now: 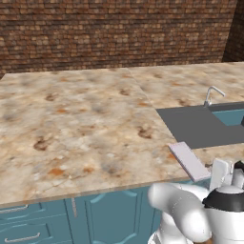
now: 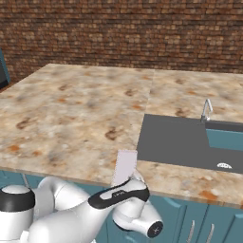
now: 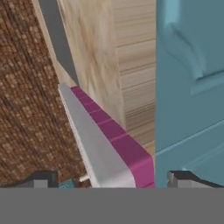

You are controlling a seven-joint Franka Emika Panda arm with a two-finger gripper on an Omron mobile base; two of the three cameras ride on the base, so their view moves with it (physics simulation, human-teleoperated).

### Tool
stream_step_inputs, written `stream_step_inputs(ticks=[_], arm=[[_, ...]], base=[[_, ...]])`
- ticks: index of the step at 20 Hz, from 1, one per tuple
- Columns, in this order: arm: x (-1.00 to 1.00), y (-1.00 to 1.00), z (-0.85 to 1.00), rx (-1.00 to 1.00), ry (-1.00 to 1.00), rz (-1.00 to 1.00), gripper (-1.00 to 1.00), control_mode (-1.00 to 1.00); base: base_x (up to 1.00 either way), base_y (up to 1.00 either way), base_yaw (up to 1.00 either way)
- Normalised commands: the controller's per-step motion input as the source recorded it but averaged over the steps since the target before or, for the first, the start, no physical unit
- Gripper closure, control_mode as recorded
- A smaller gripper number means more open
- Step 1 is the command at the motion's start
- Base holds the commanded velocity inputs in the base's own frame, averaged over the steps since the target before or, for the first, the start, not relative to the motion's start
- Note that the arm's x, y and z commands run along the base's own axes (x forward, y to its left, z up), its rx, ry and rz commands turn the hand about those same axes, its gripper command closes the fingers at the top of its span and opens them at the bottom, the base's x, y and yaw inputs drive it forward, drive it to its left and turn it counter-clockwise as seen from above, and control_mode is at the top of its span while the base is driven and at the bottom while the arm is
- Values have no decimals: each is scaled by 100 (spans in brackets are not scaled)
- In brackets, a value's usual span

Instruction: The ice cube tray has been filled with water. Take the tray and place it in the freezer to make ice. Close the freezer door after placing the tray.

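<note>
The ice cube tray (image 1: 189, 161) is a thin pale slab with a pink-purple lower edge. It lies at the front edge of the marble counter (image 1: 86, 124), just left of the sink, and its near end pokes slightly past the edge (image 2: 125, 167). My gripper (image 3: 113, 179) is open at the counter's front edge. In the hand view the near end of the tray (image 3: 105, 144) runs between the two fingertips (image 3: 43, 178) with a gap on each side. The freezer and the freezer door are out of view.
A dark grey sink (image 1: 205, 126) with a silver faucet (image 1: 212, 94) sits right of the tray. A brick wall (image 1: 119, 33) backs the counter. Teal cabinet fronts (image 1: 105, 214) run below the counter edge, close beside the hand (image 3: 192, 87).
</note>
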Motion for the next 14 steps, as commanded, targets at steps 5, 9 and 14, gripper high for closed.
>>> stream_step_inputs(ticks=[5,9,14], arm=[[6,0,-3,0,1,-8,-100,-100],[4,0,0,0,1,-9,100,-100],[7,0,0,0,0,-2,100,-100]], base=[[0,0,0],[0,0,0],[0,0,0]])
